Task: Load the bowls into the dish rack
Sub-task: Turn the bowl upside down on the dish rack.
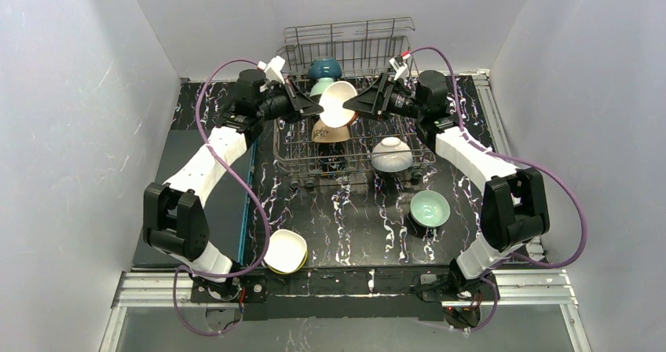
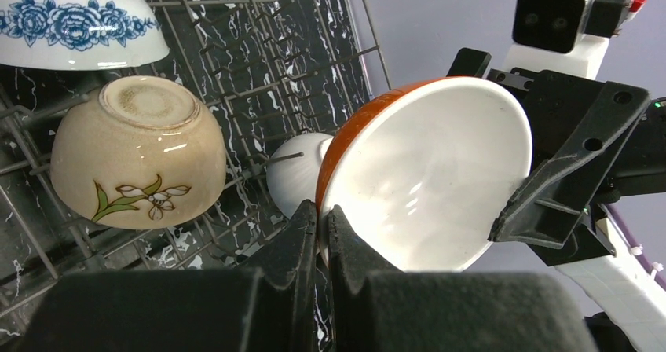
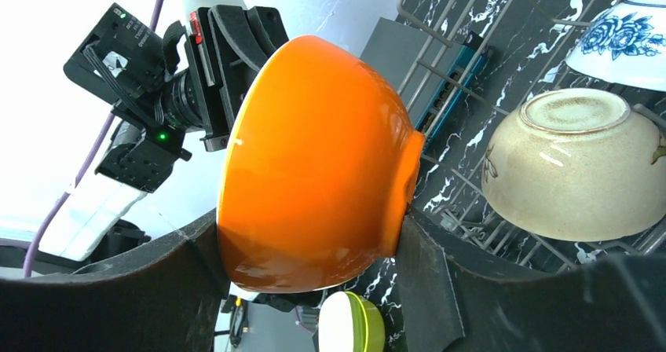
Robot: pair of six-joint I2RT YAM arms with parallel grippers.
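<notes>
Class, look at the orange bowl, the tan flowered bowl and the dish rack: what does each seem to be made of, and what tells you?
Orange bowl: likely glazed ceramic, glossy, with sharp highlights and a white inside.
Tan bowl: probably glazed ceramic too, speckled, with a duller, unglazed-looking foot ring.
Dish rack: thin grey wire, apparently metal; any coating is unclear.

Marbled table [image 1: 369, 234] — dish rack [image 1: 314, 164], mint bowl [image 1: 429, 208], yellow bowl [image 1: 285, 251].
</notes>
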